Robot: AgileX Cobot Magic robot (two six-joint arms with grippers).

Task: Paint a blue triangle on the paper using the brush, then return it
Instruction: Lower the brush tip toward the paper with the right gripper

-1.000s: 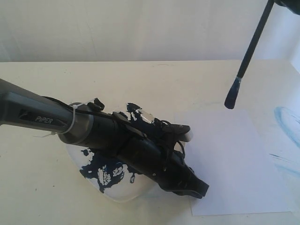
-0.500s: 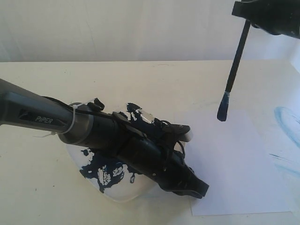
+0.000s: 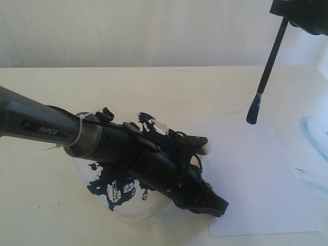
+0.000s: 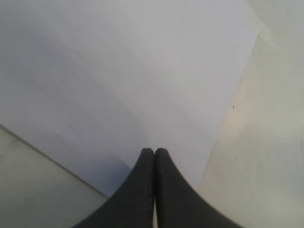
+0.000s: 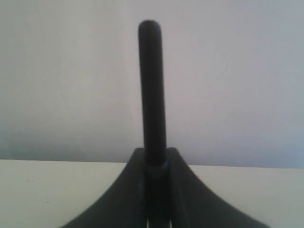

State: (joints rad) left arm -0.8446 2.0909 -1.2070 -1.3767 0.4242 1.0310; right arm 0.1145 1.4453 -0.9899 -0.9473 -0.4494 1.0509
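Brush up in the air by the sheet, left arm parked across the paint plate

Pale counter with faint light-blue smears at its right side. The left arm lies low over the white plate, which is blotched with dark blue paint. The paper sits just right of the plate, plain white. The left tool is over the paper's near-left corner, tips pressed together on nothing. The right tool pinches the brush, which hangs tilted with its blue tip near the paper's far edge.

The plain white paper lies flat. The thin black brush hangs tilted near its far edge, blue-stained tip pointing down.
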